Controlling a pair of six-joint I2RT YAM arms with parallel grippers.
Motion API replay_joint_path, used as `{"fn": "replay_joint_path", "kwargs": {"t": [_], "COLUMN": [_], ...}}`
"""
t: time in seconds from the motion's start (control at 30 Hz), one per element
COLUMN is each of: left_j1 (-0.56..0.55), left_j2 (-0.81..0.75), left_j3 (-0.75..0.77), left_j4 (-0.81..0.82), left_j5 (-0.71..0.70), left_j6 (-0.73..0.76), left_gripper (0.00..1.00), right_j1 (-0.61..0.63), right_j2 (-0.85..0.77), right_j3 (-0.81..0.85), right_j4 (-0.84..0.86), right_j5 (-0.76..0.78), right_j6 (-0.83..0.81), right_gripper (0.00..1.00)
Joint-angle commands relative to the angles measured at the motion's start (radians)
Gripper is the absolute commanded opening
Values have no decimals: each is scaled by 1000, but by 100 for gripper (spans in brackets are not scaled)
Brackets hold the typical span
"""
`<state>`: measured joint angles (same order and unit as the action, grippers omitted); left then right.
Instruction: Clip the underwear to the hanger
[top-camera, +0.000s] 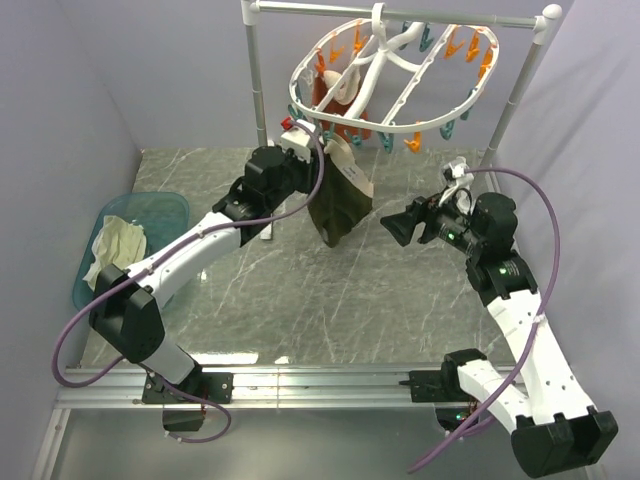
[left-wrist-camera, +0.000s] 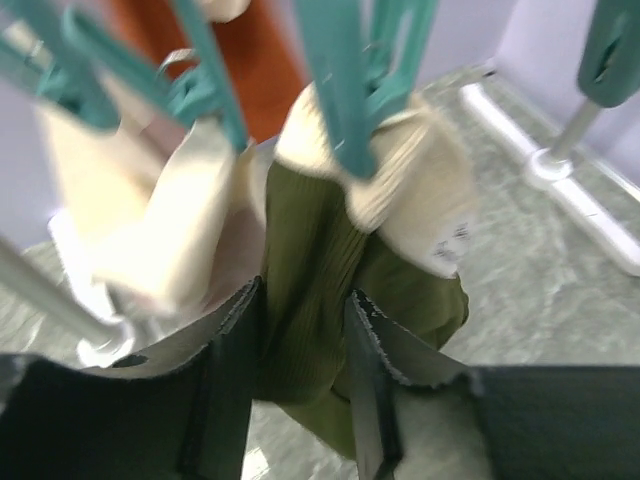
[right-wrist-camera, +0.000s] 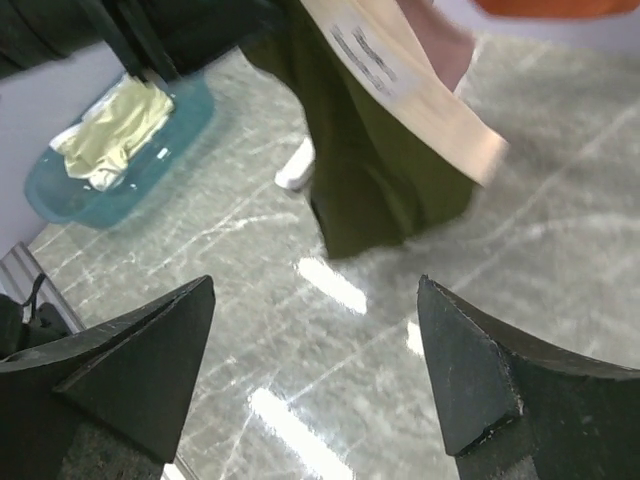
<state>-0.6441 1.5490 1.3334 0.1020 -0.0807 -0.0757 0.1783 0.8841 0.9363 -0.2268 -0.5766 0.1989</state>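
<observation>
Plainly soft, light: underwear (left-wrist-camera: 312, 235) hangs limp (ribbed knit)
Left pincer (left-wrist-camera: 302, 300) nips it; right pincer (right-wrist-camera: 315, 290) wide, empty; waistband (left-wrist-camera: 420, 190) likely firmest hold

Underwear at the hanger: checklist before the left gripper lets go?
1. Teal clothespin over the underwear waistband: ok, the left wrist view shows it straddling the beige band.
2. Clothespin bite firm enough alone: cannot tell.
3. Left gripper on the cloth: ok, olive fabric pinched between its fingers.
4. Right gripper clear: ok, open, empty, apart from the cloth.
5. Underwear hem off the table: ok, it hangs free in the right wrist view.
</observation>
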Motion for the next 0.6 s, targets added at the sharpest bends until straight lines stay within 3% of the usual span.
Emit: {"fn": "replay_joint_path", "kwargs": {"t": [0.0,0.23,0.57], "left_j1": [32,64,96], "left_j2": [-50,-49,-92], "left_j3": [-3,13,10], "left_j4": [-44,-99,-185], "left_j5": [15,51,111], "left_j6": [-13,5,-15], "left_gripper": [45,68,71], "right_j1": [-28,-53,-59], "right_j2": [-45,-42,145], "right_j3": [-72,-195,-244], "right_j4": [49,271,498], "right_j5": [12,-42,-109], "right_j6": [42,70,57], "right_gripper": [87,80,74]}}
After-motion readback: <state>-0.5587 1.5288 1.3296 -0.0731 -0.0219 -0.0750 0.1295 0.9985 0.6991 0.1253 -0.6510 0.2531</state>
